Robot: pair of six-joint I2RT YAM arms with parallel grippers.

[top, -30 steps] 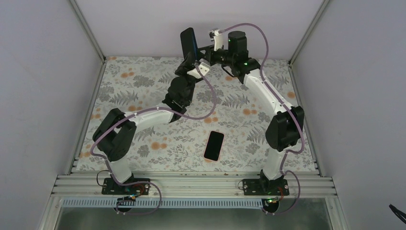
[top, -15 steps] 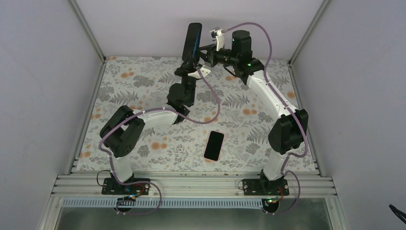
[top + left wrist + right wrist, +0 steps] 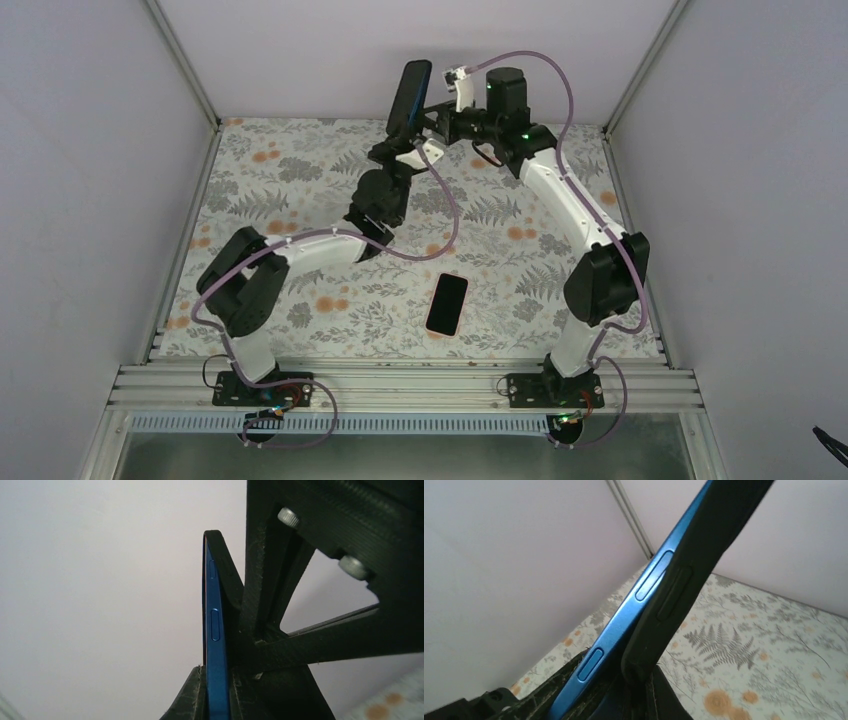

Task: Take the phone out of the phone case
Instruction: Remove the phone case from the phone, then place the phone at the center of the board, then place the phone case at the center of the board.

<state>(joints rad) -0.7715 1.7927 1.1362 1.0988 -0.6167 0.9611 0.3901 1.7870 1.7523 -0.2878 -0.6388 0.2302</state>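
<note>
Top external: looks down on a floral-print table [image 3: 300, 190] walled in pale grey. Shows two arms raised together at the far middle, high above the cloth. Left wrist: shows the left gripper [image 3: 216, 702] clamped on the lower end of an upright blue phone [image 3: 216, 645]. Right wrist: shows the right gripper [image 3: 636, 692] pinched on one black phone case [image 3: 684, 580], its edge parted from the phone's side. Counts a second phone [image 3: 447, 303], pink-edged, flat near the front.

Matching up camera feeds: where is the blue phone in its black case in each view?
Top external: blue phone in its black case, top centre, above the floral table cover.
Left wrist: edge-on, centre, rising from the bottom; cover bottom right.
Right wrist: diagonal, bottom left to top right; cover lower right.
Shared landmark: the floral table cover.
</note>
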